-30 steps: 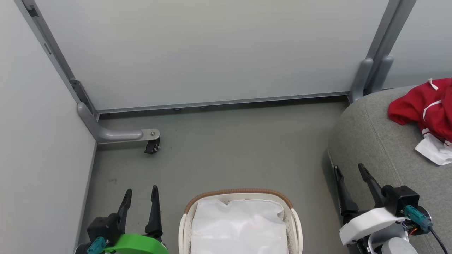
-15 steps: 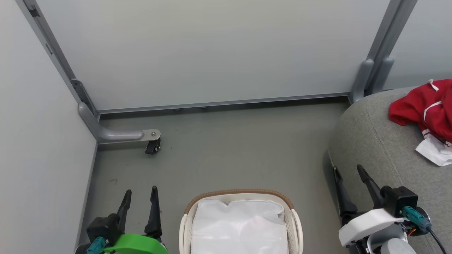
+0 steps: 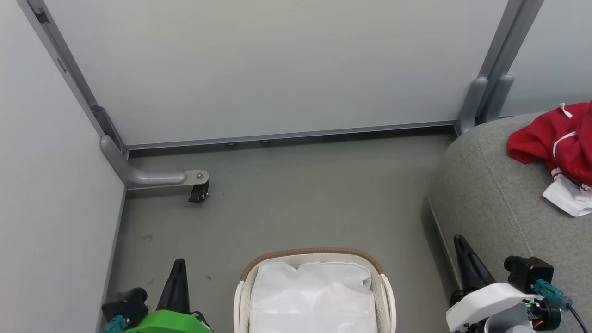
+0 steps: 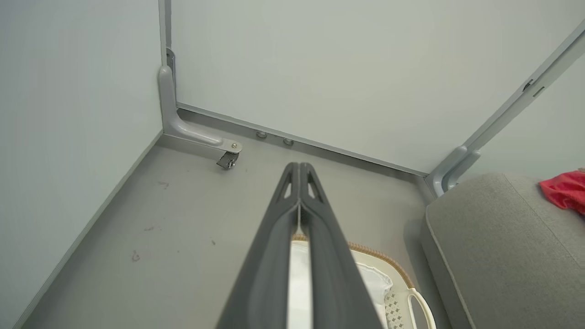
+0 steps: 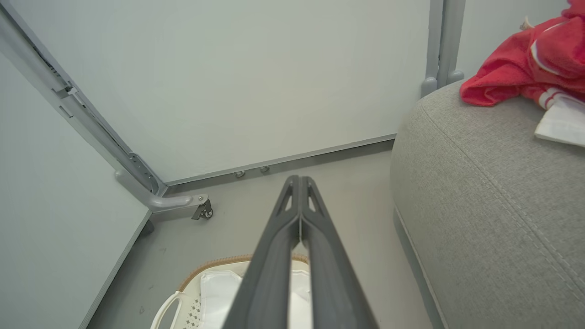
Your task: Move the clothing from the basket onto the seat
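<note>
- Left pincer (image 3: 178, 267): lower left of the head view, over the floor (image 3: 300, 199) just left of the basket (image 3: 314, 252). Its two dark fingers lie pressed together and hold nothing. The bottom edge cuts off its green wrist housing.
- Right pincer (image 3: 460, 243): lower right of the head view, against the front flank of the seat (image 3: 490, 194). The fingers are closed flat on one another with nothing between them, and read there as a single dark blade. Whether the tip touches the upholstery cannot be told.
- Clothing (image 3: 555, 138): a crumpled red heap lying on top of the seat, well apart from both pincers and from the basket. The right frame edge cuts it off, so its full extent is hidden. A white hem panel (image 3: 566, 201) spills out below the red folds. The number of garments cannot be made out.
- Basket: stands on the floor between the two pincers, beside the seat. Only its far half, with the brown woven rim, lies within the head view. The white lining (image 3: 314, 296) covers the visible interior and hides the bottom.
- Wrist views: each arm's own closed fingers block the middle of the basket.
- Background: pale wall panels (image 3: 277, 69), and a small caster (image 3: 199, 193) under a grey metal foot in the left corner.
</note>
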You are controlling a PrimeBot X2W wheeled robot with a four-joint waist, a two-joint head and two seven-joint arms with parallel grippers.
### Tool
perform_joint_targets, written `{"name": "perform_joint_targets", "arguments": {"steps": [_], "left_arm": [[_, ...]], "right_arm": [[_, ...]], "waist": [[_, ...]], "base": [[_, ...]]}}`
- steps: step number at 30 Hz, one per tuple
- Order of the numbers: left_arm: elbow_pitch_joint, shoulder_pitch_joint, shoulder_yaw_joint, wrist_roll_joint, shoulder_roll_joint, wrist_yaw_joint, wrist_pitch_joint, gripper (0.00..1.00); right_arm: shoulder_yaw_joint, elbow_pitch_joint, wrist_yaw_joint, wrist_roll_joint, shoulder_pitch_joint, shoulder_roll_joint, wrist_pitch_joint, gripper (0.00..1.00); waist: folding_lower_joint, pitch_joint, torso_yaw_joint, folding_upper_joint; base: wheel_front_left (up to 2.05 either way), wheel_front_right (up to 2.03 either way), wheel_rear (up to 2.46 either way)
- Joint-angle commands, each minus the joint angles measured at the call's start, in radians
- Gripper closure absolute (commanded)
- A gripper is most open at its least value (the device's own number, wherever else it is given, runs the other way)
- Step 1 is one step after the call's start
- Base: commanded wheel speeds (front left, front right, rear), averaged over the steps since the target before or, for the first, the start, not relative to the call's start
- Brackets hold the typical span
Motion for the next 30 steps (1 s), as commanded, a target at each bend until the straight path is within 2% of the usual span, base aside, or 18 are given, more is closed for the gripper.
{"name": "perform_joint_targets", "arguments": {"steps": [1,30], "left_arm": [[-0.020,-0.018,0.014,-0.042,0.002,-0.006,0.009,1.00],[-0.058,-0.055,0.105,-0.435,0.005,-0.032,0.127,1.00]], "right_arm": [[-0.007,-0.020,0.000,0.048,-0.018,-0.004,0.011,1.00],[-0.051,-0.047,0.000,0.485,-0.038,-0.008,0.128,1.00]], "waist": [[0.0000,0.000,-0.001,0.0000],[0.0000,0.003,-0.021,0.0000]], "base": [[0.00,0.00,0.00],[0.00,0.00,0.00]]}}
